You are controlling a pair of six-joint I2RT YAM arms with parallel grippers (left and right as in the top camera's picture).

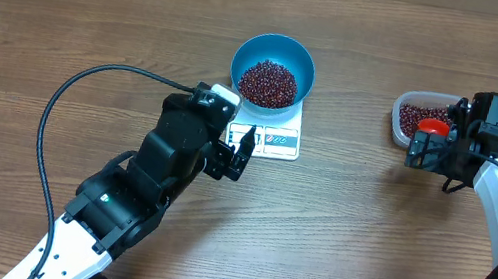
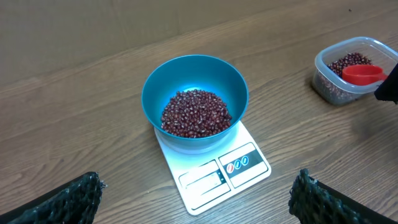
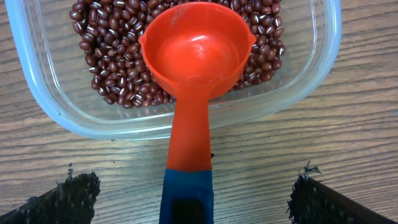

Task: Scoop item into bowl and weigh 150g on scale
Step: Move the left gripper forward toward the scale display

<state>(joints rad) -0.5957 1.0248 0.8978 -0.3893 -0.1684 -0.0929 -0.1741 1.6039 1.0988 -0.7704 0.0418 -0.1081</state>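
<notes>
Here, on the brown wood-grain worktop (image 1: 68, 8), the round deep bright blue plastic bowl (image 1: 246, 53) stands on the small flat white rectangular kitchen scale (image 1: 279, 142), around the middle and somewhat toward the far edge. The bowl covers the far part of the scale, leaving the display window and button panel showing along the scale's near edge. The display's reading is too small to make out. A loose heap of small dark red-maroon beans (image 1: 268, 83) lies in the bottom of the bowl, well below its rim.

The left gripper (image 1: 239, 154) hovers just beside the scale's near-left corner with its fingers (image 2: 68, 199) wide apart and nothing between them. A black cable (image 1: 55, 117) loops out from that arm toward the left edge.

Near the right edge sits a clear rounded-rectangular plastic tub (image 3: 56, 93) holding more of the same beans. A red plastic scoop (image 3: 196, 56) rests with its round cup on them, open side up and empty, and its handle reaches out over the tub's near wall, ending in a blue grip (image 3: 186, 193). The right gripper (image 1: 432, 152) is at the tub's near side, jaws spread. The blue grip lies between its fingers (image 3: 329, 202) and seems to touch neither, though the very end runs out of the wrist view.
</notes>
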